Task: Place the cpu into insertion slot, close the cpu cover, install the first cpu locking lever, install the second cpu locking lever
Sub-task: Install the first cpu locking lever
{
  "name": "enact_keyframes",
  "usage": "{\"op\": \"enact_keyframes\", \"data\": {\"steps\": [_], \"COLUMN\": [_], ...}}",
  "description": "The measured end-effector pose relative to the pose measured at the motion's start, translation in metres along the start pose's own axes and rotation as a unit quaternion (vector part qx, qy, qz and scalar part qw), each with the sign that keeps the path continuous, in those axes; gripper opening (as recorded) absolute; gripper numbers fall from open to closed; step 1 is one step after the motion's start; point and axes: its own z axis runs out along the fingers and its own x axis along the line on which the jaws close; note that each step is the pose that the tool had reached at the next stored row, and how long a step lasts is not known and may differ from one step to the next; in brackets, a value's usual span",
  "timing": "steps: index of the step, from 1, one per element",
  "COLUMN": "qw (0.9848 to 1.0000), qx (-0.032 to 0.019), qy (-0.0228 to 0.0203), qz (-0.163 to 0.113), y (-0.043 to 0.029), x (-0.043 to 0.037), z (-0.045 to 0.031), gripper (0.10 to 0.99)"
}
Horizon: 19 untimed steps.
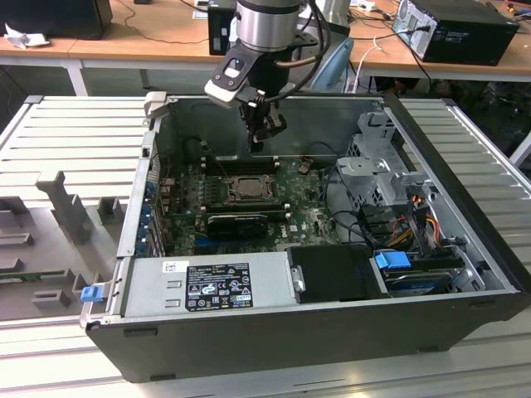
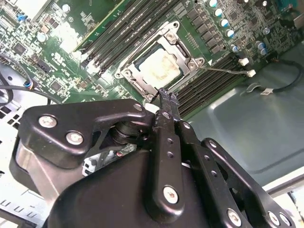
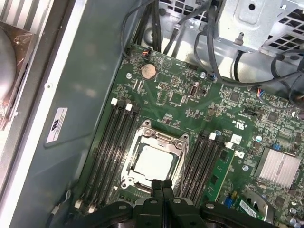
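Note:
The cpu (image 3: 153, 161) lies flat in the insertion slot (image 1: 246, 189) on the green motherboard, its pale face showing. The cpu cover (image 3: 157, 138), a grey metal frame, lies down around it, and the chip (image 2: 159, 64) shows through its window. A thin metal rod (image 2: 223, 70) sticks out sideways from one corner of the socket. My gripper (image 1: 259, 143) hangs above the board, just behind the socket in the exterior view. Its black fingers (image 3: 163, 186) are pressed together with nothing between them, and its tips (image 2: 166, 95) stand over the socket's edge.
Black memory slots (image 3: 111, 147) flank the socket on both sides. A long black card (image 1: 238, 222) sits in front of it, then the power supply (image 1: 207, 286). A drive cage (image 1: 386, 170) and cables fill the exterior view's right. The case walls (image 1: 158, 157) enclose the board.

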Motion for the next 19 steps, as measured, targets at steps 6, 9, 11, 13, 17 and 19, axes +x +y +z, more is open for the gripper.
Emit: {"op": "enact_keyframes", "data": {"steps": [6, 9, 11, 13, 17, 19], "qw": [0.9996, 0.9993, 0.9989, 0.9985, 0.9956, 0.9931], "qx": [0.0009, 0.0012, 0.0015, 0.0018, 0.0030, 0.0037], "qy": [-0.0002, -0.0003, -0.0004, -0.0005, -0.0006, -0.0008], "qz": [-0.027, -0.039, -0.046, -0.054, -0.094, -0.118], "y": [0.0001, 0.0001, 0.0001, 0.0001, 0.0026, 0.0026], "x": [0.0000, 0.0000, 0.0000, 0.0000, -0.0010, -0.0010], "z": [0.0000, 0.0000, 0.0000, 0.0000, 0.0000, 0.0002], "gripper": [0.106, 0.106, 0.106, 0.106, 0.106, 0.106]}}
